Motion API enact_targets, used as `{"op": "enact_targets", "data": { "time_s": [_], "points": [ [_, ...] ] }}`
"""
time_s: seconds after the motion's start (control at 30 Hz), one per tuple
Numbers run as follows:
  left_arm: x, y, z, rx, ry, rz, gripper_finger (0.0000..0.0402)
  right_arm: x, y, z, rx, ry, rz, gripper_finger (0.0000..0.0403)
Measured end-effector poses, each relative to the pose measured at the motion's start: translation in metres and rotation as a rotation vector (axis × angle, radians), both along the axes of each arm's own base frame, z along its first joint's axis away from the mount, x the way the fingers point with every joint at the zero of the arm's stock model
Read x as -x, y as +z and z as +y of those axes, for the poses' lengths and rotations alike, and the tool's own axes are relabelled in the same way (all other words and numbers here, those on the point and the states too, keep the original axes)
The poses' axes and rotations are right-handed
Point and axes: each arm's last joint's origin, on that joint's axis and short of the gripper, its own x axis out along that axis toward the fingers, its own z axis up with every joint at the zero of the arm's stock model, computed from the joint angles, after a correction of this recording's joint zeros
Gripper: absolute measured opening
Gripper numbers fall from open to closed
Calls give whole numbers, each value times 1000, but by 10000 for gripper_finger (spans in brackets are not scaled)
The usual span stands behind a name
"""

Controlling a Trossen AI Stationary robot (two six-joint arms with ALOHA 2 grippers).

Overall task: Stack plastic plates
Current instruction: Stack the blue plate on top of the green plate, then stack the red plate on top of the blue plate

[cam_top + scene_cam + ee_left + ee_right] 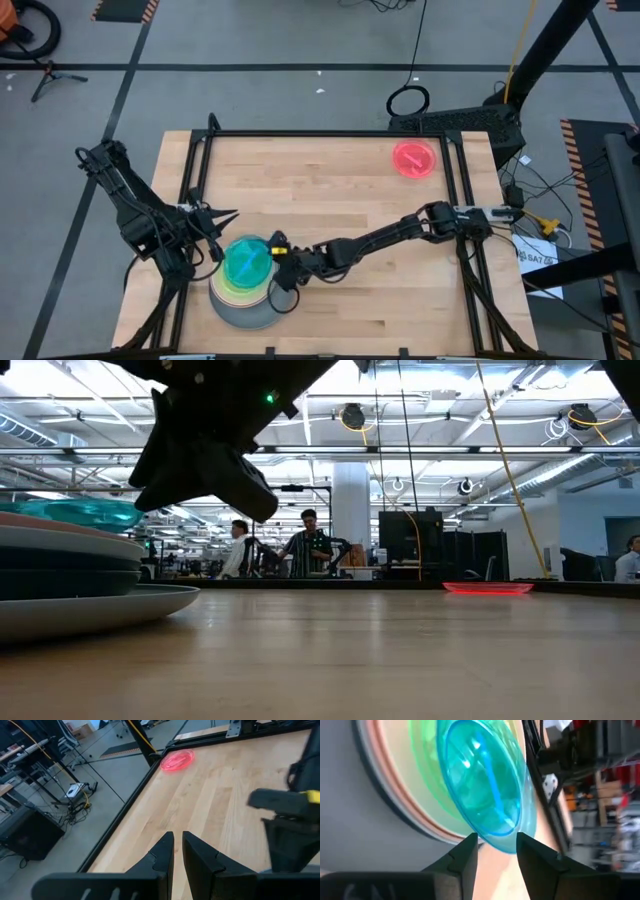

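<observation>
The right gripper [280, 268] is reaching across the wooden table [400, 290] to the stack of round plastic plates [243, 296] near the table's front left part. Its two dark fingers [462, 857] are standing apart, and the rim of the small translucent teal plate [487, 785] is sitting in the gap between their tips. This teal plate is lying on top of the stack, and the pictures are not showing clearly whether the fingers are touching its rim. Under it the translucent green plate [427, 775] is showing, then a salmon pink rim [380, 770], and the large grey plate [240, 312] is carrying them all at the bottom.

The left gripper [222, 216] is waiting beside the stack, at the table's left edge, away from the right fingers. Its fingers [162, 852] are almost pressed together, with only a thin gap, and they are holding nothing.

The small translucent red plate [414, 159] is lying alone on the table, well apart from both grippers, near the far right corner. In the low view it is lying flat on the wood [488, 588].
</observation>
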Motion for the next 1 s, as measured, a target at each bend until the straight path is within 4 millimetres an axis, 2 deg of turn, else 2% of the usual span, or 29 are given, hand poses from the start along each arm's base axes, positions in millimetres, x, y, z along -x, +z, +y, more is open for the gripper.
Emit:
{"op": "enact_targets", "data": {
  "time_s": [0.13,0.27,0.33,0.47,0.6,0.7,0.8,1.0],
  "points": [
    [0,0,0,17,9,-11,47,-2,-1,-6,-167,-20,-5,127],
    [0,0,0,36,18,-22,47,-2,-1,-2,-303,22,17,126],
    [0,0,0,41,19,-23,47,-2,-1,-2,-300,21,17,126],
    [0,0,0,45,19,-21,47,1,1,-8,-187,-80,13,126],
    [0,0,0,56,23,-25,47,10,21,-19,-165,-182,19,126],
    [0,0,0,68,30,-33,47,21,38,-38,-214,-313,41,125],
    [0,0,0,73,32,-36,47,33,50,-66,-296,-487,78,125],
    [0,0,0,71,31,-34,47,63,60,-127,-428,-917,176,125]
  ]
}}
